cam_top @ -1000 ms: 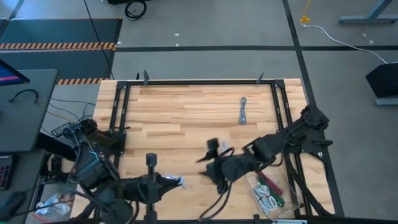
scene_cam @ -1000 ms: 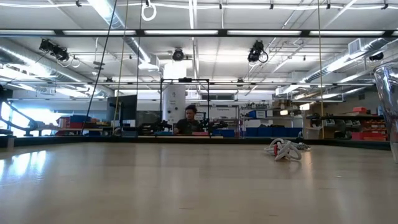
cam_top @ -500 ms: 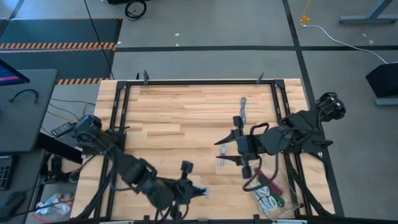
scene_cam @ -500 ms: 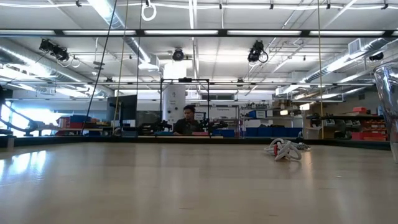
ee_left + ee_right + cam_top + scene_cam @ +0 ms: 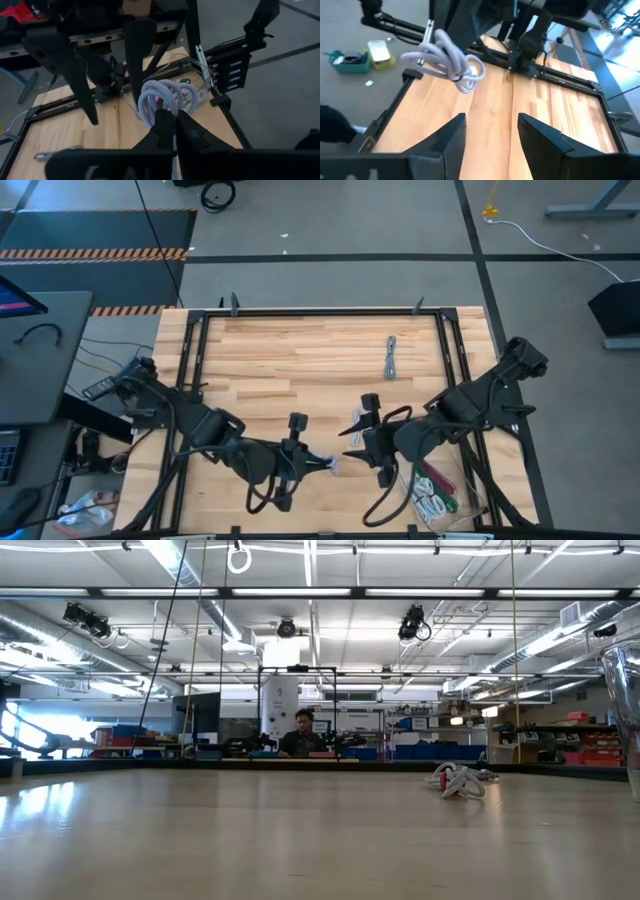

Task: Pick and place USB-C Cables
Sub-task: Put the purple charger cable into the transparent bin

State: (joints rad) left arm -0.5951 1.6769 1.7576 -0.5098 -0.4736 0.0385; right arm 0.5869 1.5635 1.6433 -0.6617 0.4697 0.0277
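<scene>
Near the front edge of the wooden table (image 5: 300, 370), the left gripper (image 5: 327, 465) held a coiled purple-and-white cable (image 5: 161, 98), its fingers (image 5: 165, 127) pinched tight on the loops. In the high view that bundle showed only as a small pale tuft at the fingertips, left of the table's middle. The right gripper (image 5: 352, 430) hung just to the right of it, above the boards, with its fingers (image 5: 451, 135) spread wide and nothing between them. In the right wrist view the held coil (image 5: 451, 61) appeared grey-white, dangling in the air ahead of the spread fingers. A loose grey cable (image 5: 390, 358) lay stretched on the far right part of the table, well apart from both grippers. The clear plastic tray (image 5: 470, 505) sat at the near right corner with several cables (image 5: 432, 490) inside, white ones beside a red and a green piece. In the low view, a grey bundle with a red tie (image 5: 456, 780) rested on the table toward the right.
</scene>
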